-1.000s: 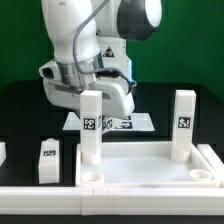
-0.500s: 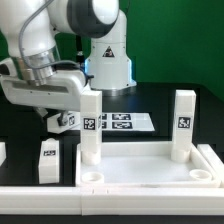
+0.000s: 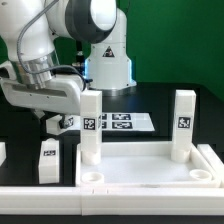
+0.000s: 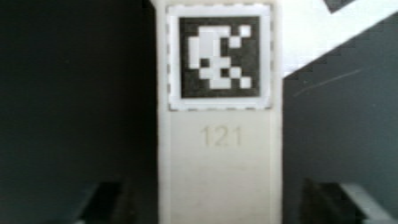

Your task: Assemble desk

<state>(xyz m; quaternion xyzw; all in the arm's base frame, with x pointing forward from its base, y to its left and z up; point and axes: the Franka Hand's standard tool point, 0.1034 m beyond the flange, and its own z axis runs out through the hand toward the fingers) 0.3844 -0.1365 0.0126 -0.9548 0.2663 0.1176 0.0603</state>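
Note:
The white desk slab (image 3: 140,165) lies flat with two tagged legs standing upright in its far corner sockets, one on the exterior view's left (image 3: 91,135) and one on the right (image 3: 183,125). Its two near sockets (image 3: 90,177) are empty. My gripper (image 3: 84,100) is low over the table, behind and to the left of the left leg. In the wrist view a loose leg (image 4: 217,150) fills the middle, and my gripper (image 4: 214,205) stands open around it, with a dark gap between each finger (image 4: 98,203) and the leg's sides. The loose leg (image 3: 48,160) lies on the black table to the left.
A long white border rail (image 3: 110,200) runs along the front and up the right side of the slab. The marker board (image 3: 128,122) lies behind the left leg. Another white piece (image 3: 2,152) shows at the left edge. The robot base (image 3: 108,60) stands at the back.
The hand has moved to the left of the left leg, its body swinging to the exterior view's left. The leg stays upright in its socket.

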